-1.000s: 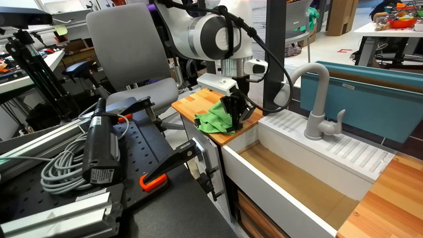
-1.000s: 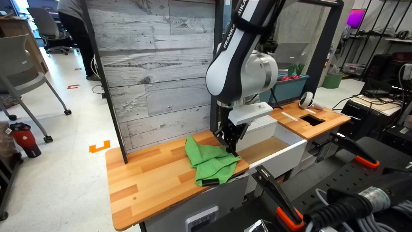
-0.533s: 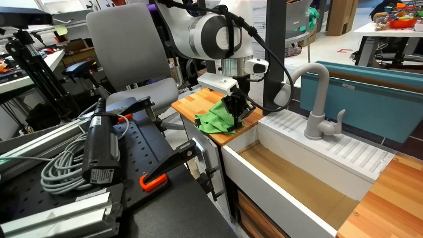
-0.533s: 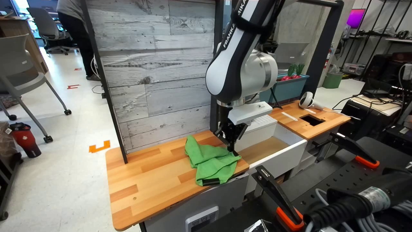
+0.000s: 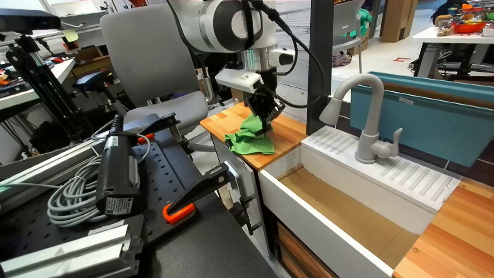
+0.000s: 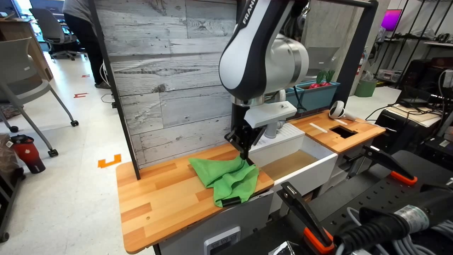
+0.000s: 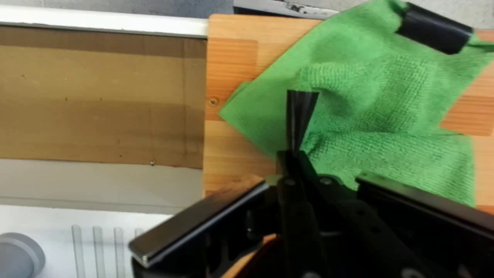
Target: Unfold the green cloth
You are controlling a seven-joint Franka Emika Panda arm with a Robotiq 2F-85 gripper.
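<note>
The green cloth [image 5: 249, 144] lies rumpled and folded on the wooden counter beside the sink, as both exterior views [image 6: 230, 180] show. In the wrist view [image 7: 386, 92] folds and one flat corner show. A black tab [image 7: 434, 29] sits on its edge at the counter's front, also in an exterior view [image 6: 231, 201]. My gripper [image 7: 293, 154] is shut on a second black strip [image 7: 300, 112] that appears joined to the cloth. In the exterior views the gripper [image 5: 266, 127] is just above the cloth's sink-side back part, which is pulled up at the fingertips. The strip's join is hidden.
The wooden counter [image 6: 159, 202] ends at the sink [image 5: 308, 226]. A grey faucet [image 5: 372, 116] stands behind the sink. A wood-look wall panel [image 6: 177, 71] rises along the counter's back. Clamps [image 5: 179, 212] sit on the black table in front.
The fingers closed at the cloth's edge. The gripper then rose and moved along the counter, away from the sink. The cloth's held part came with it, and its far corner slid along the counter.
</note>
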